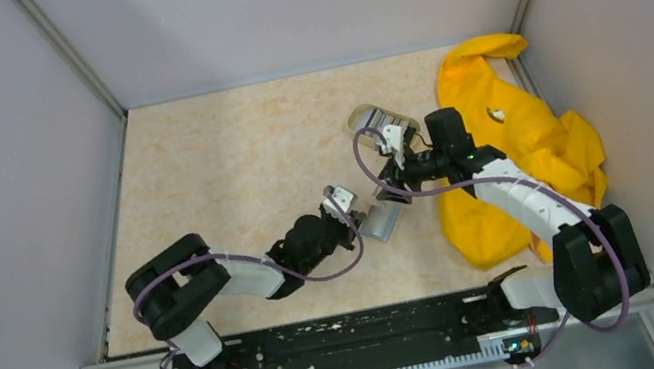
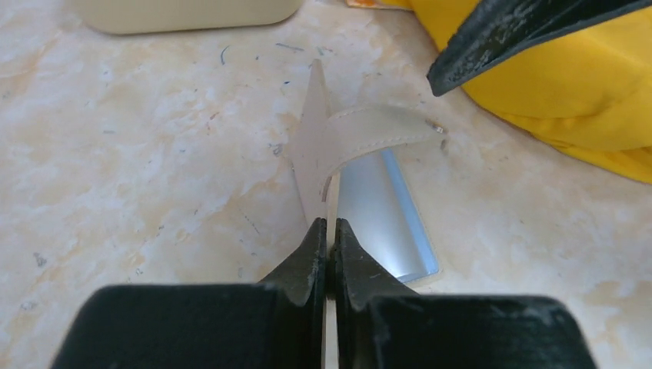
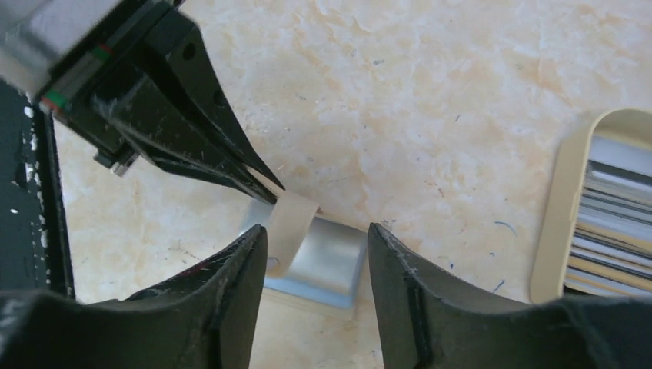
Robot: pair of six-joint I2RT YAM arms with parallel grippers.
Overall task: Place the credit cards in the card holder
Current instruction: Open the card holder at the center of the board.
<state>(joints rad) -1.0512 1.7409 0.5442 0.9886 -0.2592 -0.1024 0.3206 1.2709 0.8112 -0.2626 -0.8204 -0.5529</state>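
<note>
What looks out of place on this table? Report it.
The wallet sits half open, one flap curled upward and pinched in the left hand. The yellow cloth lies crumpled at the right wall, partly under the right arm. Nothing looks spilled or broken.

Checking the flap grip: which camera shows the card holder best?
Left wrist: the card holder fills the centre, its tan flap pinched in the shut left hand, blue inside showing. Right wrist shows it partly hidden by the open right hand. Top external shows only a small pale patch.
</note>
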